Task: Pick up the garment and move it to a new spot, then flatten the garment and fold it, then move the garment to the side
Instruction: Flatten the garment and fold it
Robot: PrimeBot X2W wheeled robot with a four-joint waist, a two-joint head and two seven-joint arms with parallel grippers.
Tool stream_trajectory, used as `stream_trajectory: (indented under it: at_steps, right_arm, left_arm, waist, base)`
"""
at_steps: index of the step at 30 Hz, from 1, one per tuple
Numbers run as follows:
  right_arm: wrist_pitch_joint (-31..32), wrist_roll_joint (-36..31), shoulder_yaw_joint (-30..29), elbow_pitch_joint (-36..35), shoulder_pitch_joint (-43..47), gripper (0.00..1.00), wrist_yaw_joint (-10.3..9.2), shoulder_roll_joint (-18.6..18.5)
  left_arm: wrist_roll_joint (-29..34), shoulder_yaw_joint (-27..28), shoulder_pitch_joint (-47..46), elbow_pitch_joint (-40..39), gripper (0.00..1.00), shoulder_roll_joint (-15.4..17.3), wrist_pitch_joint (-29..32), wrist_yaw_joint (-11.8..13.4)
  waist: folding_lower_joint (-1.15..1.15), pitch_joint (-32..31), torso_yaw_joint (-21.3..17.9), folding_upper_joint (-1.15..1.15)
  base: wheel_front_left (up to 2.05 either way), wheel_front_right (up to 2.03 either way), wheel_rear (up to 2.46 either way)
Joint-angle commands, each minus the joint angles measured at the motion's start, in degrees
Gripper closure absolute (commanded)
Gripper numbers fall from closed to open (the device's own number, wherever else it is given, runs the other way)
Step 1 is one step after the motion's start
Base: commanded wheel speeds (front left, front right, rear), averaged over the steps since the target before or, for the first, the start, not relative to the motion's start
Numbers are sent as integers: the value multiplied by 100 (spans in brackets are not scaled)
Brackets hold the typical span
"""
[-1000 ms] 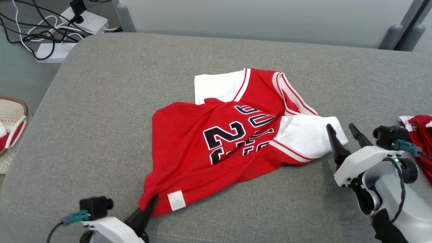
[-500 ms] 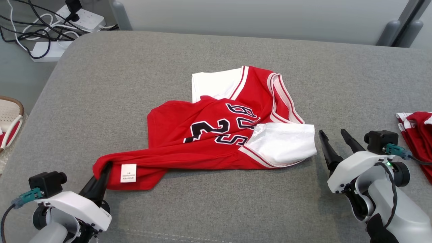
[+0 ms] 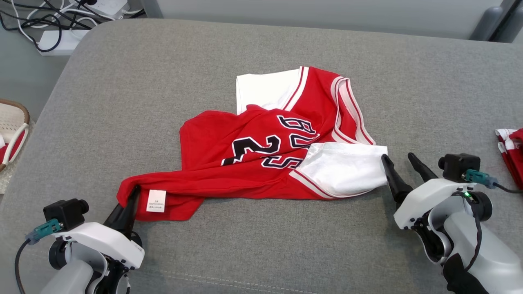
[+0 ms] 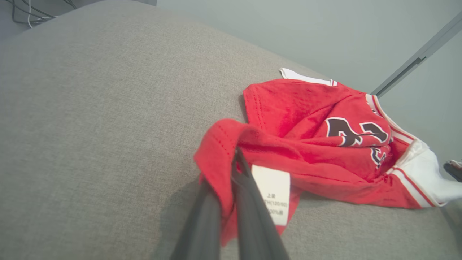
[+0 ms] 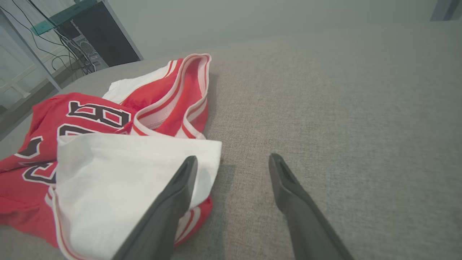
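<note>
garment (image 3: 229, 134): red jersey, white sleeves, crumpled (care label showing) | your left gripper (image 3: 134, 192): pinching hem corner | your right gripper (image 3: 397, 158): spread, beside sleeve

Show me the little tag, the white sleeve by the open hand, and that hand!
tag (image 3: 156, 200): head view, middle of the white label.
white sleeve (image 3: 347, 168): head view, middle of its cloth.
right gripper (image 3: 396, 156): head view, midway between its open fingertips.

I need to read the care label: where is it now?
Head view, lower left: the label is on the jersey, beside the red corner pinched by the left hand.
</note>
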Motion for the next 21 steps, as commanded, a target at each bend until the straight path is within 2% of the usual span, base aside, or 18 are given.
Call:
stream_trajectory:
  at_steps: [1,8,12,15,16,18,19,20,21]
  right_arm:
    - [-77,54,91,-164,-124,0,24,-39]
    - [-77,168,163,-214,-240,0,24,-84]
    - [-77,240,217,-172,-277,7,24,-101]
    - [-77,284,236,-136,-309,6,24,-116]
    - [-77,295,243,-128,-317,10,24,-119]
    - [-77,331,269,-116,-335,50,24,-114]
    - [-77,340,280,-117,-342,58,24,-115]
    - [-77,349,289,-121,-350,76,24,-115]
    - [-77,358,299,-126,-357,88,24,-116]
  left_arm:
    - [85,253,-291,-66,100,176,-75,1]
    - [264,335,-305,-52,100,-2,-76,-38]
    - [333,332,-316,-37,100,-77,-76,-52]
    - [369,319,-339,-35,100,-120,-76,-59]
    - [379,321,-346,-36,100,-129,-76,-61]
    - [404,330,-363,-35,100,-147,-76,-65]
    - [411,335,-367,-34,100,-149,-76,-66]
    - [415,341,-369,-33,100,-150,-76,-67]
    - [418,347,-371,-32,100,-151,-76,-68]
  waist:
    - [0,44,33,0]
    - [0,156,96,0]
    - [0,204,118,0]
    - [0,236,130,0]
    - [0,244,132,0]
    - [0,264,131,0]
    - [0,269,127,0]
    - [0,273,123,0]
    - [0,275,117,0]
  base:
    - [0,0,0]
    - [0,0,0]
    - [0,0,0]
    - [0,0,0]
    - [0,0,0]
    - [0,0,0]
    - [0,0,0]
    - [0,0,0]
    - [0,0,0]
